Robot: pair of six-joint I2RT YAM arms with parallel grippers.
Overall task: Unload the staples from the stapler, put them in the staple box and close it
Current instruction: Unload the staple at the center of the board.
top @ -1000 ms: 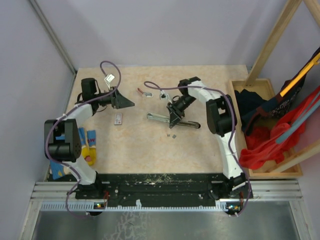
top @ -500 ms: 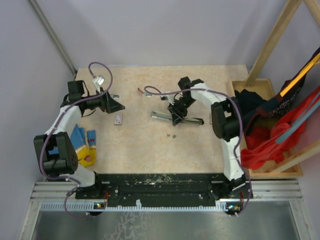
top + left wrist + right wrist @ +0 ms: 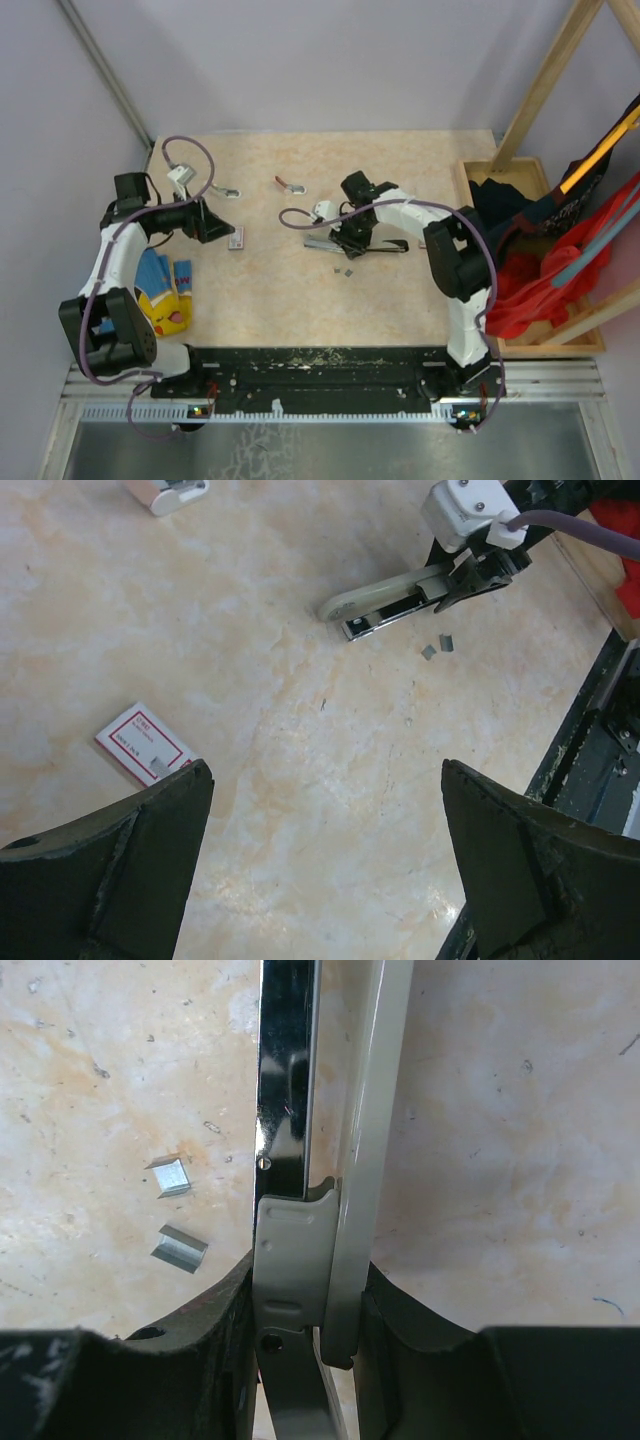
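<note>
The stapler [image 3: 322,241] lies on the table at centre, its silver magazine and grey arm side by side. My right gripper [image 3: 348,238] is shut on it near the hinge; in the right wrist view the stapler [image 3: 300,1250] fills the gap between both fingers of the right gripper [image 3: 305,1295]. Two short grey staples strips [image 3: 172,1177] lie on the table just in front of it, and they also show in the top view [image 3: 343,269]. My left gripper [image 3: 222,230] is open and empty at the left, wide open over bare table in its wrist view [image 3: 325,770], far from the stapler [image 3: 385,595].
A pinkish-white tag [image 3: 237,238] lies beside the left gripper's tip. A small clip [image 3: 293,185] and a white piece [image 3: 225,192] lie further back. A blue and yellow packet [image 3: 165,290] sits at the left edge. A wooden box of cloth [image 3: 525,250] stands at the right.
The right gripper barely moved, with the stapler in it. The left arm drew back to the left and its gripper stayed well above the table.
</note>
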